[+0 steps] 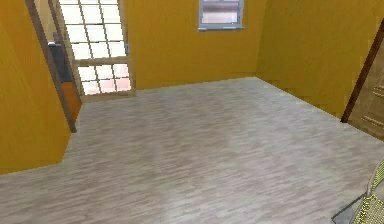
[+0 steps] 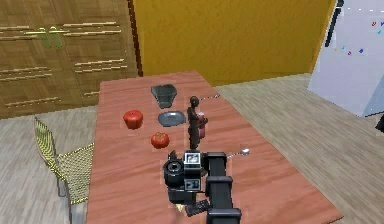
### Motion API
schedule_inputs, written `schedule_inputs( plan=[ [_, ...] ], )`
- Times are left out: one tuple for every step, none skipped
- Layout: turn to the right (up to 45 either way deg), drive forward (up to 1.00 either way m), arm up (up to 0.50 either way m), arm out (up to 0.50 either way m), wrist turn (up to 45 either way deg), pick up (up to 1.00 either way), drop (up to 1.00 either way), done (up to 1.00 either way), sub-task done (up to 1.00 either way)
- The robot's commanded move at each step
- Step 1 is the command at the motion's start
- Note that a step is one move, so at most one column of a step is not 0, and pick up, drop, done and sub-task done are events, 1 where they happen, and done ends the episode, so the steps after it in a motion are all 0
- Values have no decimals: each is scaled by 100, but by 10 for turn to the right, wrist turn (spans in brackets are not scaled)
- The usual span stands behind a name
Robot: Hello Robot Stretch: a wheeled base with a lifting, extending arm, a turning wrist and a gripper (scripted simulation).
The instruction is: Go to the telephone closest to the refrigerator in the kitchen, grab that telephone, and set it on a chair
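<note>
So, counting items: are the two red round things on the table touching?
Apart: arm side view shows bare table between farther red thing and nearer red thing.

Dark square arm (image 2: 222,196) bears black-marked white squares (image 2: 190,159) and a dark claw (image 2: 182,188).

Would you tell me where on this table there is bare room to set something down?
Bare tabletop runs along the strip beside the wire chair, below the two red fruits. Another free patch lies beyond the utensil, at the arm side view's lower right. The middle is crowded: dark tray, grey dish, dark figurine and the hand.
</note>
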Motion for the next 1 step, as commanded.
schedule_inputs(
  plan=[
    [0, 0, -30, 0, 0, 0, 0, 0, 0]
  ],
)
